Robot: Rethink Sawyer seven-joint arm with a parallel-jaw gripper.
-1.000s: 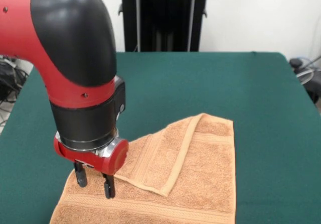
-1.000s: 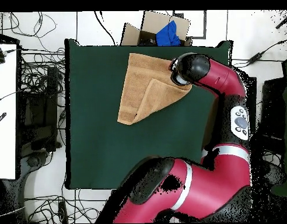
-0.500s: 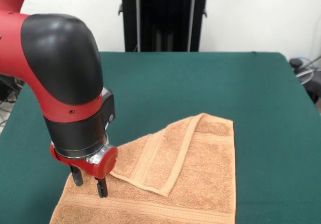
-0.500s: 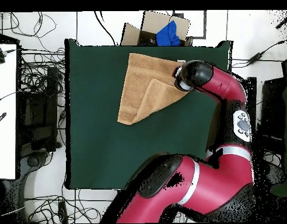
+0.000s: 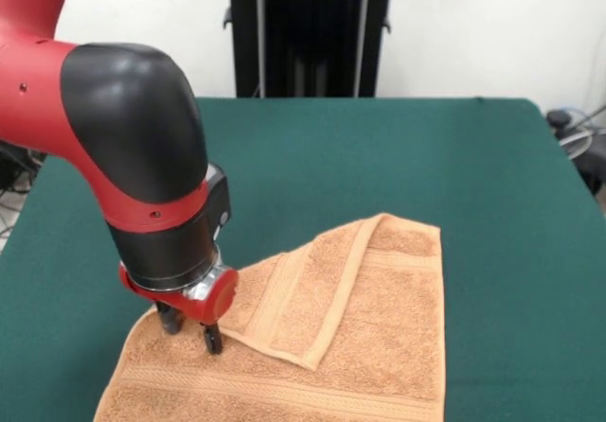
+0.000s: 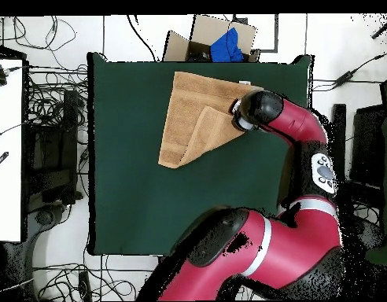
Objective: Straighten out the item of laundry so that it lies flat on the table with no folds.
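Observation:
The item of laundry (image 5: 379, 337), an orange-tan towel, lies at the near edge of the green table (image 5: 379, 157). One corner is folded over into a triangular flap (image 5: 312, 299) across its middle. My gripper (image 5: 191, 332) points straight down at the flap's left end. Its fingertips (image 5: 213, 341) stand a little apart and press into the terry cloth, with the jaws open. In the overhead view the towel (image 6: 193, 110) sits at the table's top edge, and the arm's wrist (image 6: 256, 108) covers the fingers and the towel's right corner.
The towel's near edge runs out of the front view at the bottom. Beyond the table's top edge in the overhead view stands a cardboard box (image 6: 193, 39) holding something blue (image 6: 228, 46). Cables lie on the floor to the left.
The gripper has shifted right in the front view and dropped from just above the towel's left part onto the flap's left end. The towel's shape looks unchanged.

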